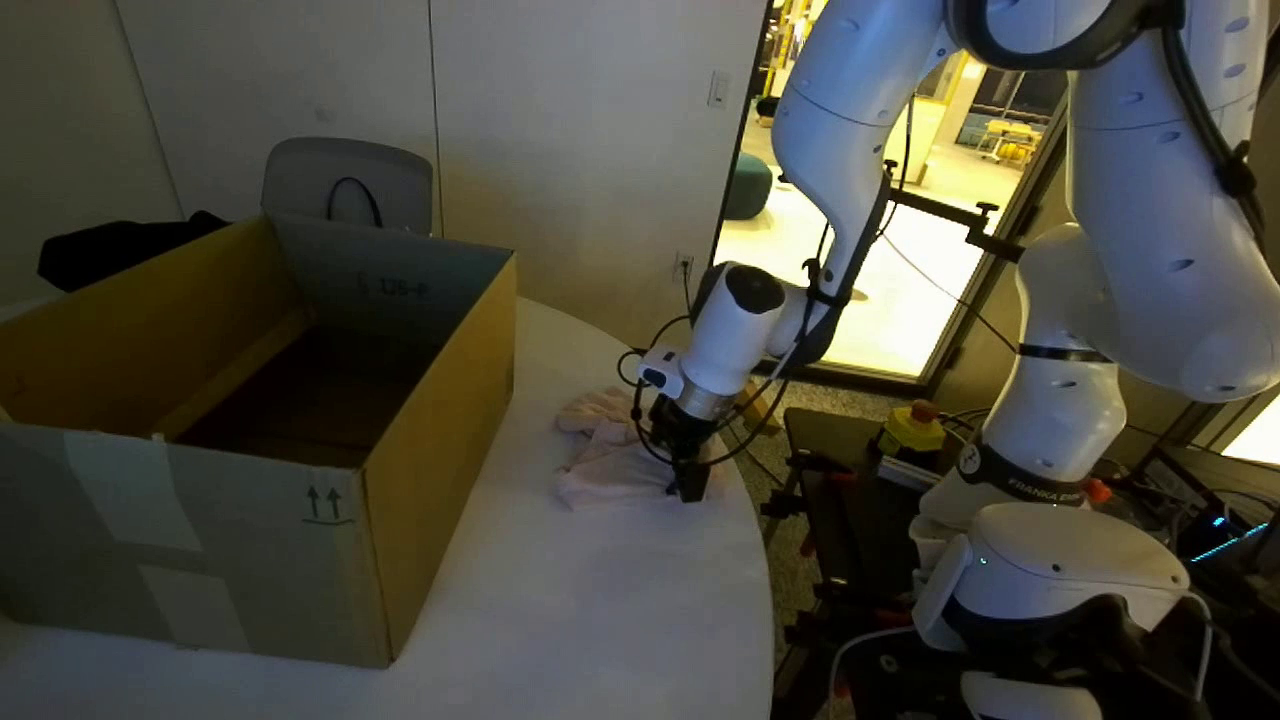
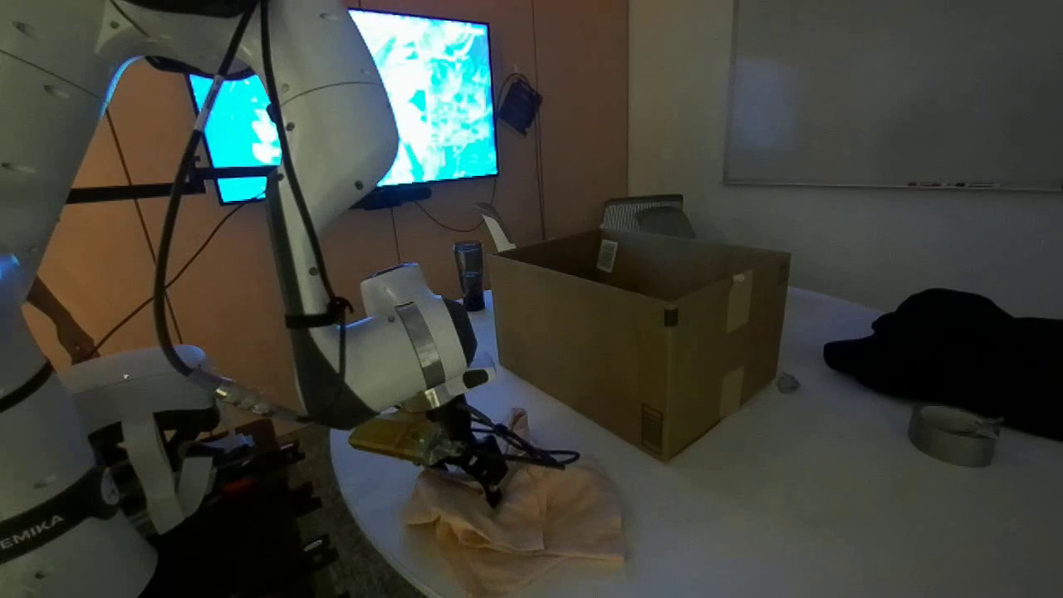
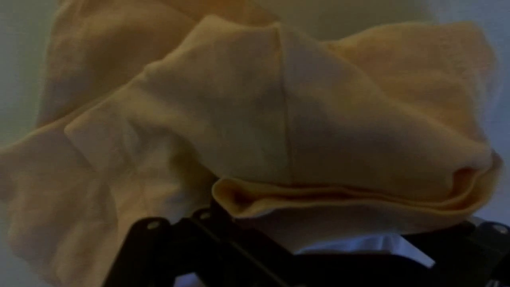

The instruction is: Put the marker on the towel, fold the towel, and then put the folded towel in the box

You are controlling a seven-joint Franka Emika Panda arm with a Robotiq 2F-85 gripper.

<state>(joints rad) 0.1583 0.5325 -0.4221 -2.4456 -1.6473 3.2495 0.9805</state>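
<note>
Towel and box are apart in an exterior view: we see the towel rumpled on the table, beside the box on its side toward the arm, with the gripper pointing down at the towel's side farther from the box. Boxing it is therefore not yet done, and we make out no marker beside the box. We read "FRANKA" on the arm's black band, well apart from the box, with fainter letters after it; two upward arrows mark the box's end wall, and the characters printed inside the box are too dim for us to be sure of. In an exterior view the towel lies near the box but not touching it, some layers doubled over, so we judge the fold partly made, not finished. We read "EMIKA" on a dark band of the arm, well apart from the box, while a white label inside the box is too small for us to read. In the wrist view, where the box is out of sight, the jaws stand spread and released, with the towel's doubled edge lying between them, not pinched as far as we can see. Whether the marker lies inside the fold we cannot tell, and no writing shows there. What is left, we judge, is finishing the fold, grasping the towel, and lowering it into the box.
</note>
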